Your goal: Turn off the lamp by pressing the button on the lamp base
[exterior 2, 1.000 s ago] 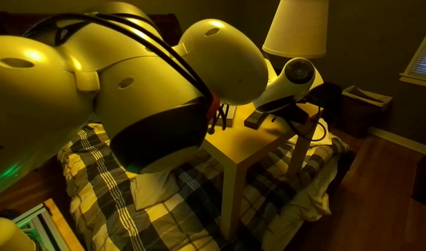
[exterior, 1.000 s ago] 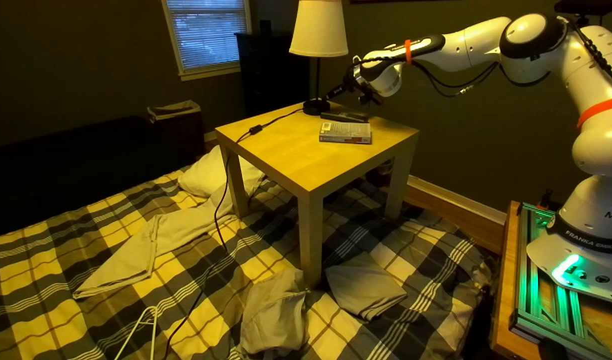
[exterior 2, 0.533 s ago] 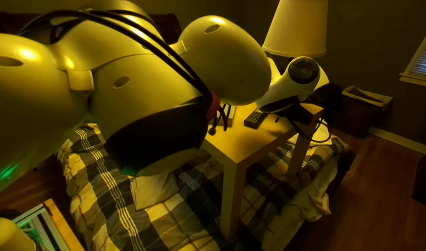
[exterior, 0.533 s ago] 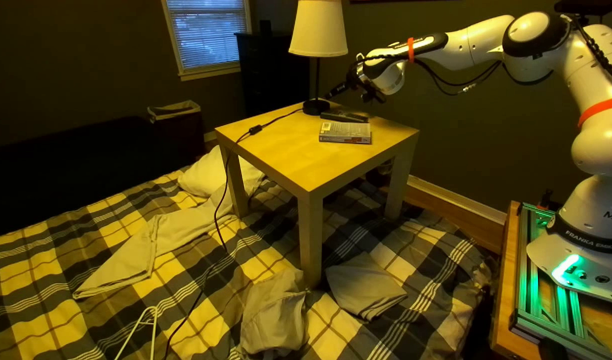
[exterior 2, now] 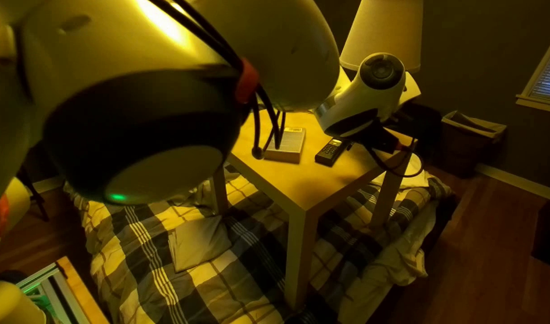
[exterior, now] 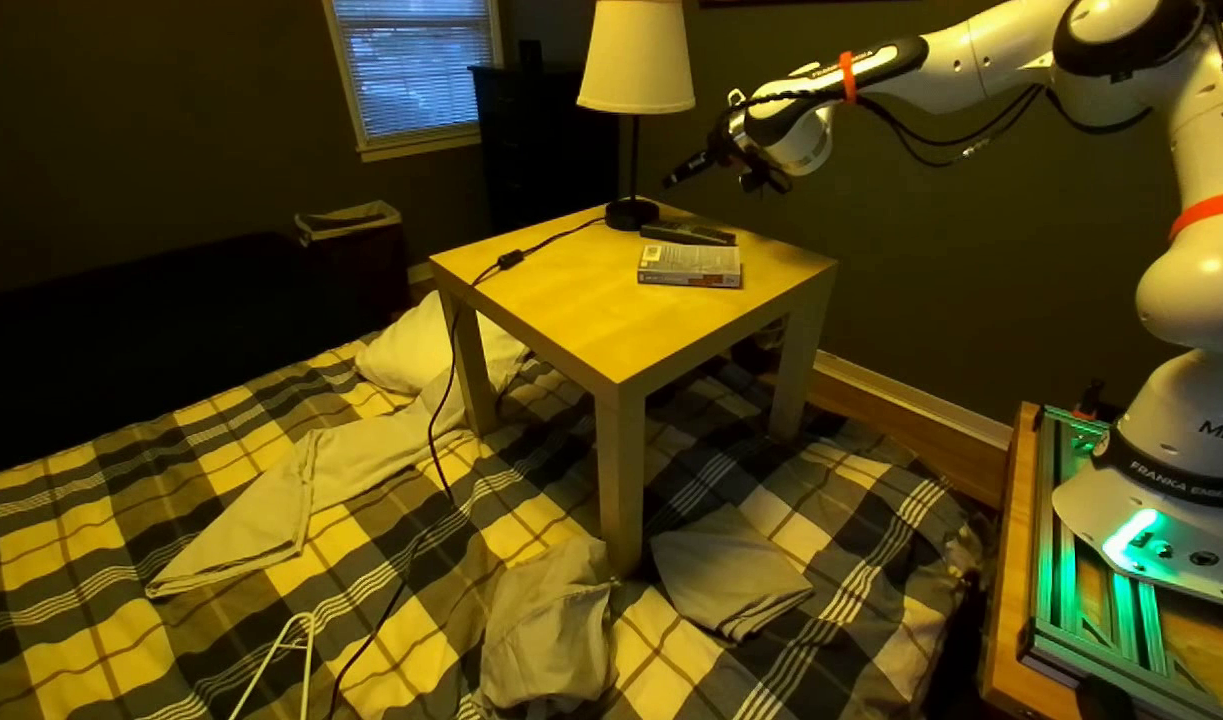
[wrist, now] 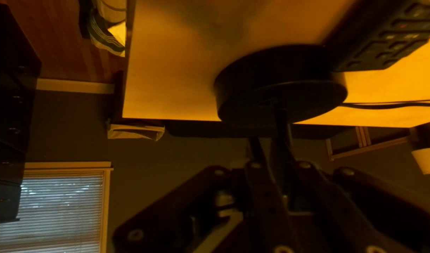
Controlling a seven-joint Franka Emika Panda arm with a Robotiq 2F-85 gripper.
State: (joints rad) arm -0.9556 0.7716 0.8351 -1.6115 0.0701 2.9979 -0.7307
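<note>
The lamp (exterior: 636, 60) stands at the table's far corner; its pale shade also shows in an exterior view (exterior 2: 385, 36). I cannot tell whether it is lit. The round dark lamp base (exterior: 631, 216) is hidden behind the arm there, but shows in the wrist view (wrist: 248, 96). A faint mark beside the stem is too dark to identify as the button. My gripper (exterior: 668, 184) is above and beside the base, apart from it and the stem. In the wrist view its fingers (wrist: 267, 142) are close together with a narrow gap, holding nothing; the stem passes behind the right finger.
A dark remote (exterior 2: 329, 152) lies close to the base. A boxed case (exterior: 689, 266) lies on the table (exterior: 571, 310). The lamp cord (exterior: 551, 240) runs over the table edge. The table stands on a plaid bed (exterior: 221, 480) with cloths.
The arm has drawn up and back toward its own base. The gripper tips have moved up and away from the lamp base. The lamp, remote and case have not moved.
</note>
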